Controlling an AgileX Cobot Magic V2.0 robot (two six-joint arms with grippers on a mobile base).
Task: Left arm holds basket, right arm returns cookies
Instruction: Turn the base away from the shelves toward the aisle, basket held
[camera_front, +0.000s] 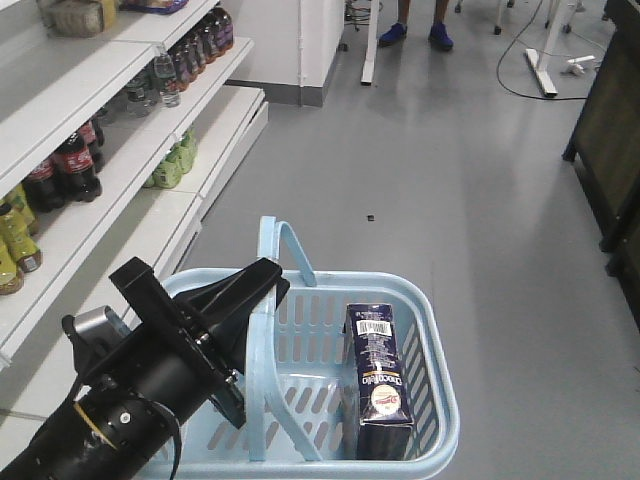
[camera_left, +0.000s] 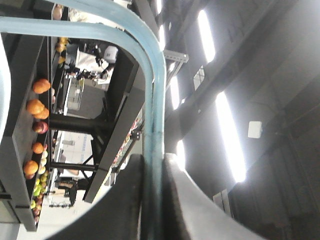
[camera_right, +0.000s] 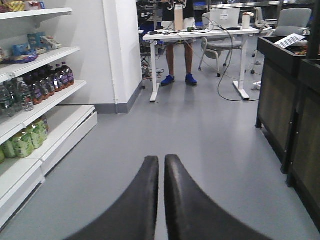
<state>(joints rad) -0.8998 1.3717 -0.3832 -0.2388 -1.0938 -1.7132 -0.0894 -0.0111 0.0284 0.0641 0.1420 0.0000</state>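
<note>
Left wrist-mounted view is showing the left gripper (camera_left: 153, 167) clamping a hoop handle (camera_left: 155, 100), steadying the light blue basket (camera_front: 438, 340) where the navy cookie box (camera_front: 380, 385) is standing upright, while the right gripper (camera_right: 161, 172) is hovering pressed together and empty.

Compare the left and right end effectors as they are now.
The left end effector is clamped on the blue basket handle; the right end effector is shut on nothing. The left faces ceiling lights; the right faces the grey aisle floor. Both have dark curved fingers drawn close.
</note>
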